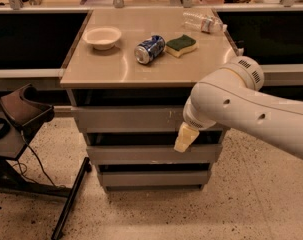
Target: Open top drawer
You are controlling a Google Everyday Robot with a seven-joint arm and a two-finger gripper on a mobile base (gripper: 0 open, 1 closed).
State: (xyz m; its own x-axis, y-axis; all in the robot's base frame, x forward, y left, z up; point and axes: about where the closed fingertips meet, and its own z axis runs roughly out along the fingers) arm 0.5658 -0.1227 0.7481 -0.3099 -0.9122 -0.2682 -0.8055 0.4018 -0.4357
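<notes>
The top drawer (126, 119) is the widest of three grey drawer fronts under the tan table top (116, 69). It has small pale scratches right of centre, and a dark gap shows above it. My gripper (186, 138), pale yellow at the end of the white arm (241, 104), hangs in front of the drawer's lower right part. It overlaps the gap above the middle drawer (141, 154). The bottom drawer (151, 178) is below.
On the table top lie a white bowl (102, 37), a blue can on its side (149, 49), a green and yellow sponge (181, 45) and a clear bottle (203, 21). A dark stand (21, 111) with a floor leg (71, 199) is at the left.
</notes>
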